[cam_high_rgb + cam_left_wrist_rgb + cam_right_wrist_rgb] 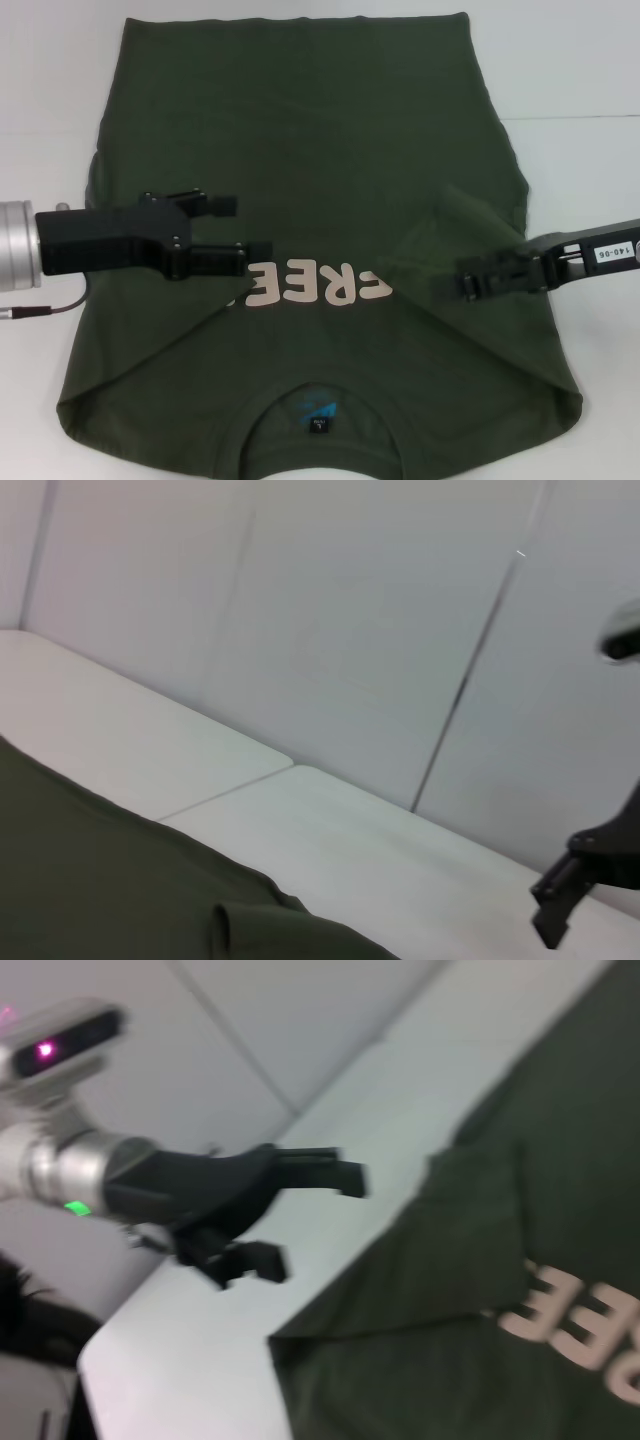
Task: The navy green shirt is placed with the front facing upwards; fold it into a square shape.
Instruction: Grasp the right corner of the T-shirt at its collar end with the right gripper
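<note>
Shirt [330,180] lies flat on white table [590,190], front up, collar and blue-black neck label [318,418] nearest the robot, hem at the far edge. Pale lettering [315,285] runs across the chest, partly covered. Both sleeves are folded inward over the body: left sleeve flap [150,330] makes a diagonal edge that hides a corner of the last letter, right sleeve flap [470,240] lies over the right chest with its cuff pointing up and in.

Left gripper [248,226] comes in from the left over the left chest, fingers spread wide, one finger [215,204] farther, one finger [235,260] nearer and right by the end of the lettering; nothing between them (contact with cloth can't be told). Right wrist view shows it open too [308,1215], over the table edge beside the shirt [480,1290].

Right gripper [450,282] reaches in from the right, tips at the edge of the right sleeve flap, just right of the lettering; fingers are spread open, no cloth is pinched.

Left wrist view: shirt [100,880] with a small fold, bare table [330,830], grey wall [300,610] behind
</note>
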